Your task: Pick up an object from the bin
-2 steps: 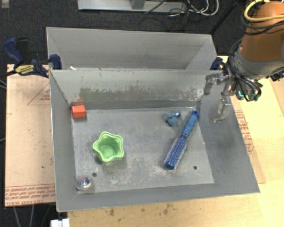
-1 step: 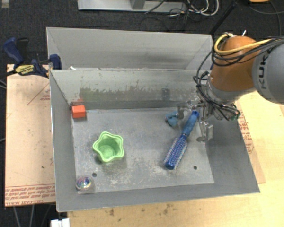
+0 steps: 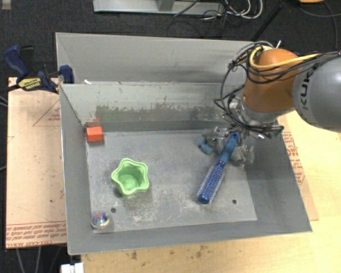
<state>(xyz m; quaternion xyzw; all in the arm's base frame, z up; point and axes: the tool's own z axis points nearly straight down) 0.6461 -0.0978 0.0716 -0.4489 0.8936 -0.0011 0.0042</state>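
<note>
Camera view: in the grey metal bin (image 3: 159, 104), the gripper (image 3: 233, 145) sits low at 3 o'clock, its fingers apart on either side of the handle of a blue plastic hairbrush (image 3: 211, 183), whose bristle head points toward 7 o'clock. A green star-shaped plastic cup (image 3: 129, 177) stands at 8 o'clock and an orange block (image 3: 94, 134) lies at 10 o'clock.

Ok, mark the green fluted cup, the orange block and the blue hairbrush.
green fluted cup (image 3: 129, 178): camera view, on its inner hollow.
orange block (image 3: 94, 134): camera view, on its top face.
blue hairbrush (image 3: 212, 182): camera view, on its bristle head.
</note>
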